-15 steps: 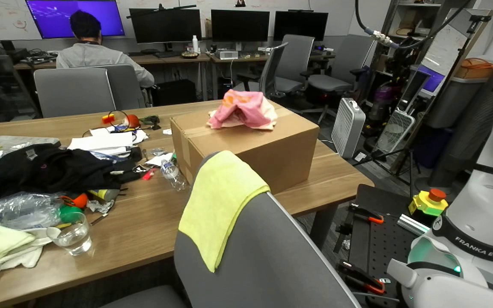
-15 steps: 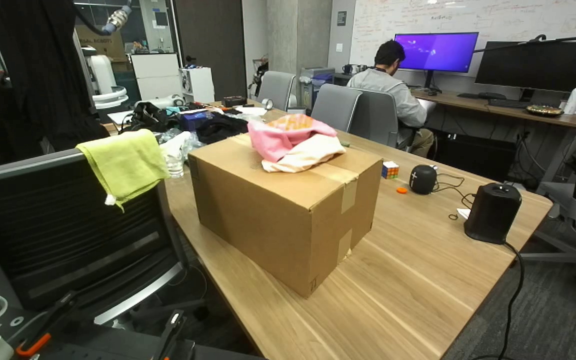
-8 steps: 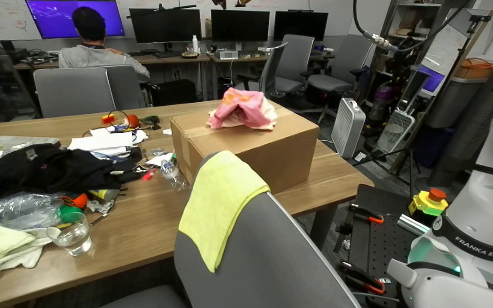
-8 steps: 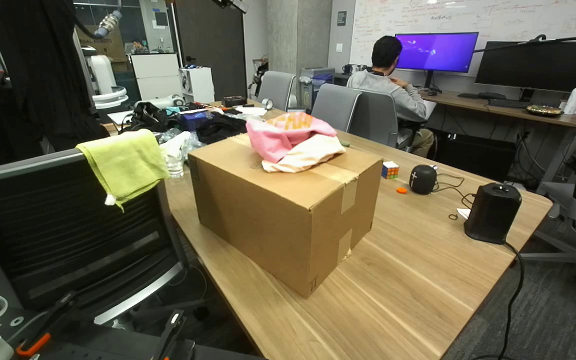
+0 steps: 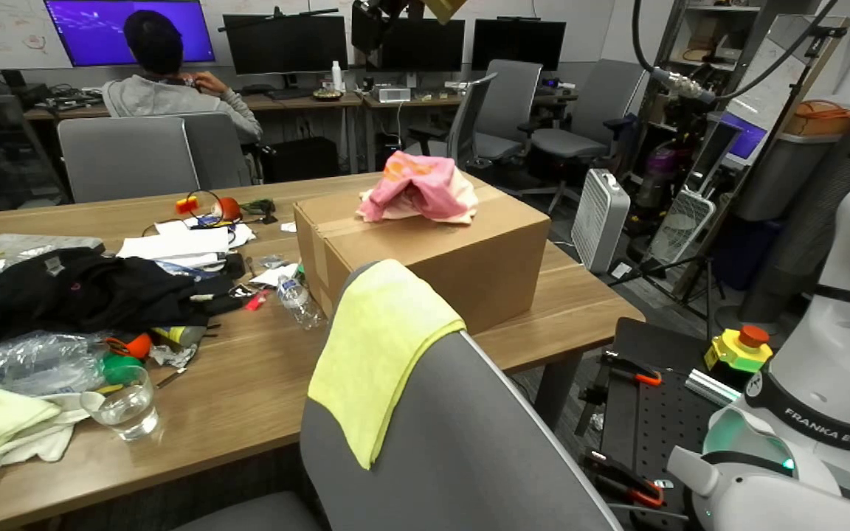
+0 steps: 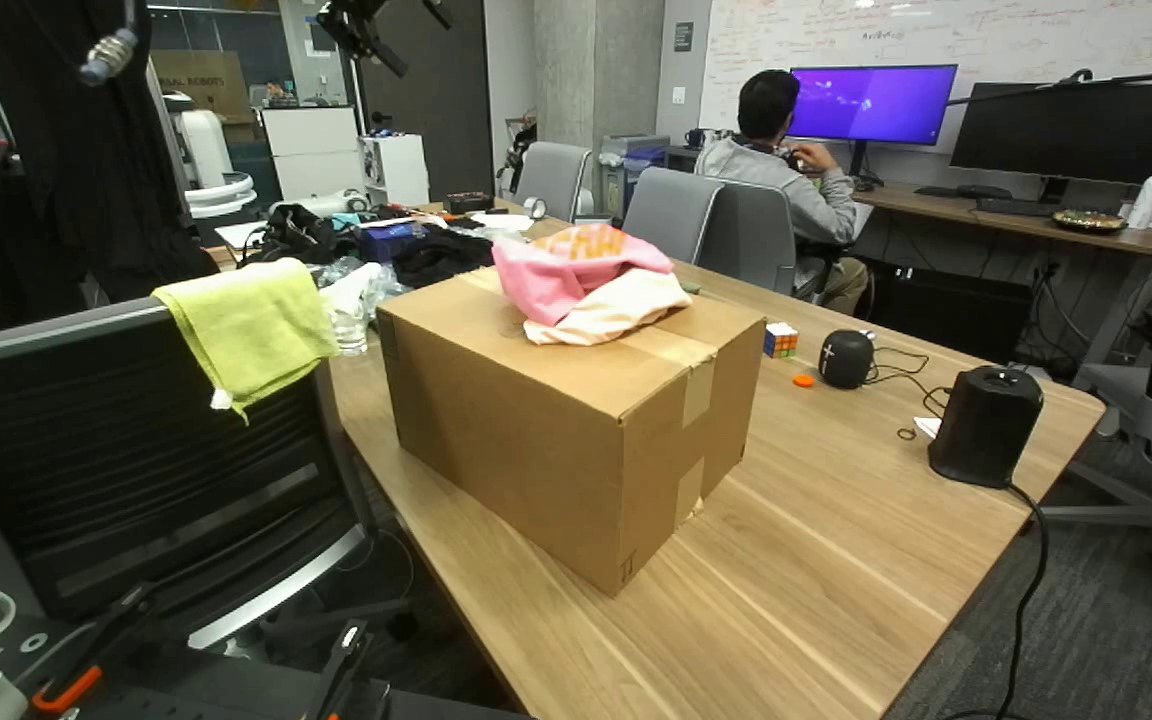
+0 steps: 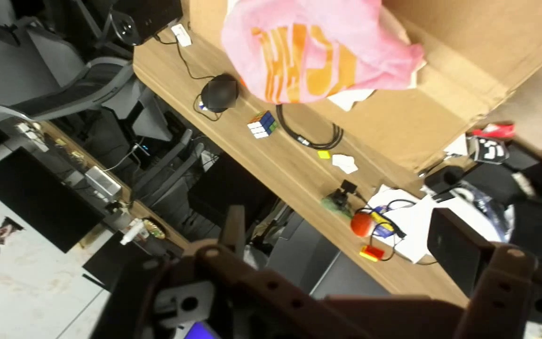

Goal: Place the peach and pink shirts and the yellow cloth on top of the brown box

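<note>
The pink shirt (image 5: 429, 184) with orange lettering lies crumpled on top of the brown box (image 5: 484, 265). Under and beside it is the peach shirt (image 6: 611, 310), also resting on the box. Over the back of a grey chair hangs the yellow cloth (image 5: 381, 346), apart from the box and shown in both exterior views. My gripper (image 7: 339, 214) stands open in the wrist view, its fingers wide apart with nothing between them. In an exterior view the gripper (image 6: 420, 40) shows at the top edge, above and away from the shirts, partly cut off.
The chair (image 5: 432, 442) stands close against the table, beside the box. A pale cloth (image 5: 1, 420), a water glass (image 5: 126, 413), a plastic bottle (image 5: 298, 302) and a black garment (image 5: 93, 291) are on the table. Speakers (image 6: 986, 425) stand beyond the box.
My gripper has come down into view at the top of both exterior views, shifting left in one of them. The shirts and yellow cloth stay in place. The seated person has raised a hand.
</note>
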`<state>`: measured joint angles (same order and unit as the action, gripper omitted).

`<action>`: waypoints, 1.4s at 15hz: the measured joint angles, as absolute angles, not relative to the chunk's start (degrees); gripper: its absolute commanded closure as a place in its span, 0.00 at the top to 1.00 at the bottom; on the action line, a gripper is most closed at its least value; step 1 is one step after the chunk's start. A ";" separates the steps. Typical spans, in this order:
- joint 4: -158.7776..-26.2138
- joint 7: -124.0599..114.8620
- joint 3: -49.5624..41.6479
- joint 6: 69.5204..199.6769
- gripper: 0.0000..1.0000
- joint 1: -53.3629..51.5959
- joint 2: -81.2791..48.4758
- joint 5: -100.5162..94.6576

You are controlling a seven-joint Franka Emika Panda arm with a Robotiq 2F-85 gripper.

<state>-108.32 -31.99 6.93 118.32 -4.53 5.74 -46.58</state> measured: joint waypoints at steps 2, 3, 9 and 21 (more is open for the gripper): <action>-110.80 -28.20 7.73 118.31 1.00 -5.57 7.72 -43.99; -112.07 -26.47 8.14 118.31 1.00 -6.07 8.74 -42.89; -119.07 -18.22 10.73 118.32 1.00 -8.52 14.22 -36.28; -129.66 -15.52 16.63 118.32 1.00 -12.13 20.46 -22.72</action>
<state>-129.66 -15.52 16.63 118.32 -12.13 20.46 -22.72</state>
